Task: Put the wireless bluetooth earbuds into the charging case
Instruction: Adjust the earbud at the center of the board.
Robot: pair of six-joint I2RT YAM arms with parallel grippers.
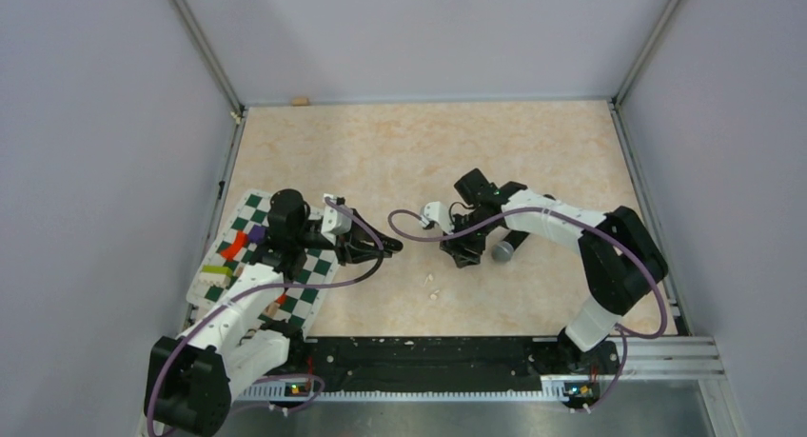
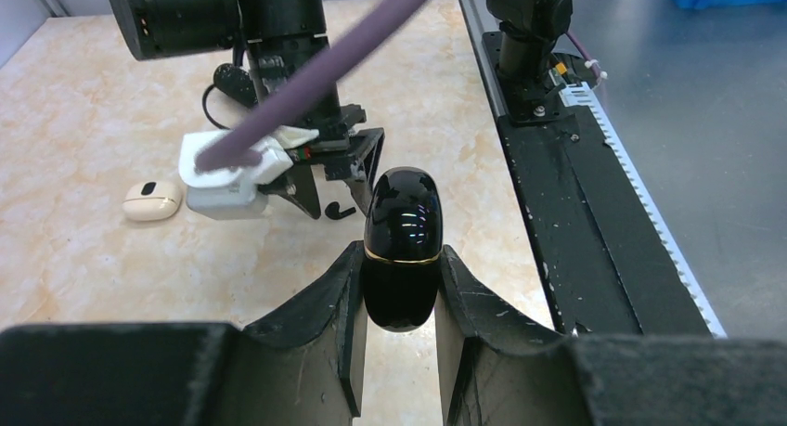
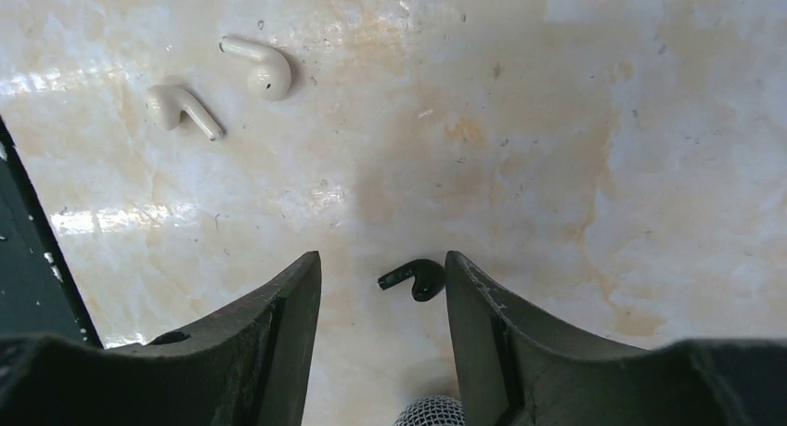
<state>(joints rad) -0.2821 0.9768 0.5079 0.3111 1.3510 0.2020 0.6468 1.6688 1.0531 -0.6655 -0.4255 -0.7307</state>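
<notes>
Between the right fingers, low over the pale marbled tabletop, lies one small black stemmed earbud. It is not in the middle of the gap. In the right wrist view its round head sits just beside the finger on the picture's right, and I cannot tell if they touch. The thin stem points across toward the other finger. So its long axis runs nearly along the line on which the fingers close, not across it. These fingers stand clearly apart and have hold of nothing yet. I judge that a straight closing would press the earbud end to end, and such a smooth small piece may slip or turn out. A small shift toward the head would center it first.

The right arm is clearly the nearer one. The left fingers are closed tight on a glossy black oval charging case with a thin gold band, held out toward the right arm, near the earbud but apart from it. The case appears closed at the band.

Two white stemmed earbuds lie side by side farther off on the tabletop, and a small cream charging case rests alone beyond. Just behind the right fingers is the grey mesh head of a microphone. A second black earbud I do not see.
</notes>
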